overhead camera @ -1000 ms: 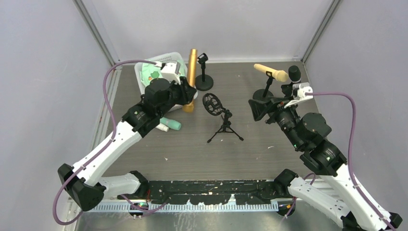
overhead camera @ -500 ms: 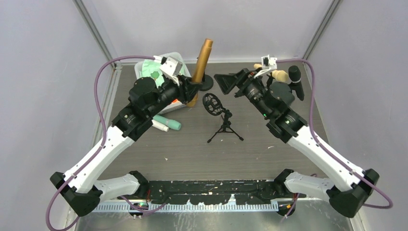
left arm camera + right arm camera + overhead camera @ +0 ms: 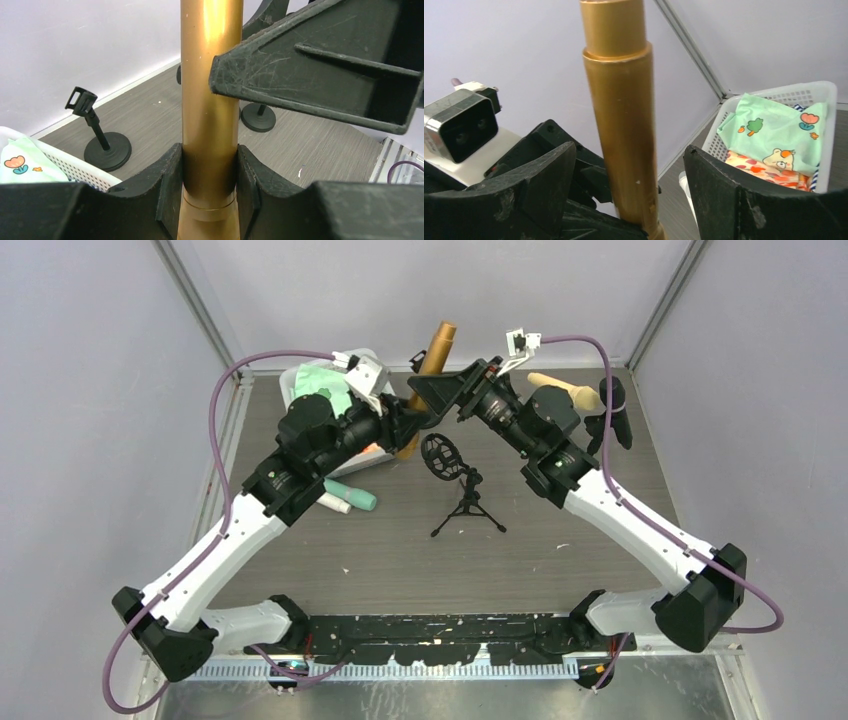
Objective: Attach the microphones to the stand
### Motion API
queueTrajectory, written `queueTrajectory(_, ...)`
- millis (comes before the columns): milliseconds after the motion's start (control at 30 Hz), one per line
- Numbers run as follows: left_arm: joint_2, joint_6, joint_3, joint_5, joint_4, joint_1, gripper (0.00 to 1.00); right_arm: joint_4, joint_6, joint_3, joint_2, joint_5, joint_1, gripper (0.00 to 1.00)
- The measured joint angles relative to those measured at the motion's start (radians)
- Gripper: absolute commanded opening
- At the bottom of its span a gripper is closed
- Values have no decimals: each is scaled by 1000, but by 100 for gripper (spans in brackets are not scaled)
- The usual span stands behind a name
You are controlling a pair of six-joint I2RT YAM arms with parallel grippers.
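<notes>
My left gripper (image 3: 398,425) is shut on a gold microphone (image 3: 426,375), holding it upright above the table's back; it fills the left wrist view (image 3: 210,100) between the fingers (image 3: 167,190). My right gripper (image 3: 425,392) is open, its jaws standing on either side of the gold microphone's shaft (image 3: 621,125) without touching it. A black round-base stand (image 3: 102,145) is empty behind. A beige microphone (image 3: 565,390) sits on another stand at the back right, beside a black microphone (image 3: 612,400). A tripod stand with a shock mount (image 3: 455,480) is in the middle.
A white basket (image 3: 774,95) holding patterned cloths stands at the back left. A teal and a white microphone lie under the left arm. Grey walls close the back and sides.
My right arm has swung left across the table, bringing its open jaws round the gold microphone. My left gripper has lifted the gold microphone and tilted it slightly right.
</notes>
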Motion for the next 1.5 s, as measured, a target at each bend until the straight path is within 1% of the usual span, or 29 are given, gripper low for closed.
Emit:
queueTrajectory(300, 8, -2, 0, 9, 15, 0, 1, 16, -8, 9, 26, -74, 0, 43)
queueTrajectory(333, 8, -2, 1, 8, 16, 0, 5, 16, -17, 9, 28, -78, 0, 39)
queueTrajectory(367, 6, -2, 0, 6, 16, 0, 11, 16, -28, 9, 29, -80, 0, 35)
queueTrajectory(500, -2, -9, 1, -6, 16, 0, 45, 8, -82, 29, 38, -100, -2, 17)
queueTrajectory(567, -9, -11, 0, -11, 16, 0, 55, -11, -131, 49, 38, -113, -1, 13)
queueTrajectory(667, -31, -16, 0, -29, 8, -1, 63, -61, -266, 90, 37, -115, 4, 10)
queueTrajectory(800, -88, -30, 1, -59, -18, -1, 65, -169, -572, 137, 18, -92, 4, 9)
queueTrajectory(933, -131, -39, 43, -94, -81, -1, 65, -287, -952, 142, -26, -44, 4, 11)
queueTrajectory(1067, -127, -66, 158, -112, -143, -1, 65, -346, -1308, 97, -81, -9, 4, 15)
queueTrajectory(1233, -65, -111, 355, -93, -224, -1, 66, -415, -1674, 11, -148, -3, 12, 15)
queueTrajectory(1400, 55, -137, 552, -35, -339, -1, 66, -490, -1947, -8, -161, 23, 49, 16)
queueTrajectory(1500, 130, -142, 626, -2, -419, -1, 66, -530, -2072, -7, -161, 57, 88, 16)
